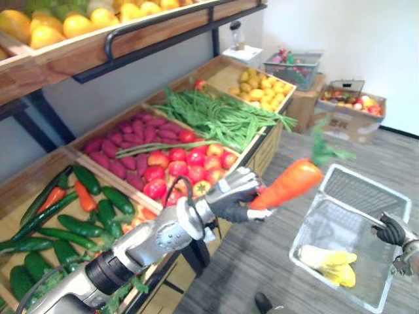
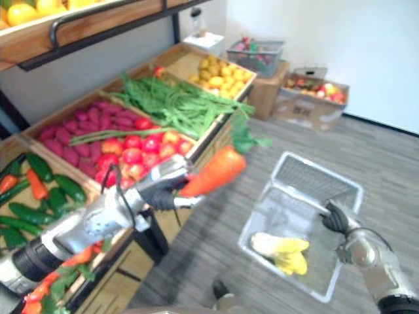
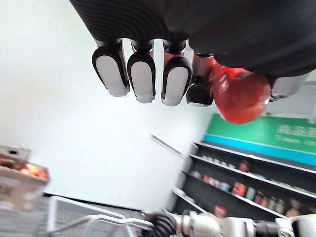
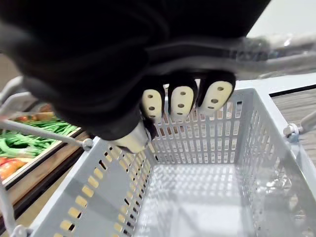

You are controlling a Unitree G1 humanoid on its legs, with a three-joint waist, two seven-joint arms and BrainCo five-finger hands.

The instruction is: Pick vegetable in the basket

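The left hand (image 1: 230, 195) is clamping the carrot (image 1: 288, 184) aloft between the shelf's (image 1: 265, 154) front edge and the basket (image 1: 366, 193), which the right hand (image 1: 391, 230) is gripping, so lowering it in and letting go is probably coming next.

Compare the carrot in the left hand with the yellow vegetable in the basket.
The carrot is orange with a green leafy top; the yellow vegetable is pale yellow. The carrot is held in the air by the left hand; the yellow vegetable lies untouched on the floor of the basket. Both are vegetables.
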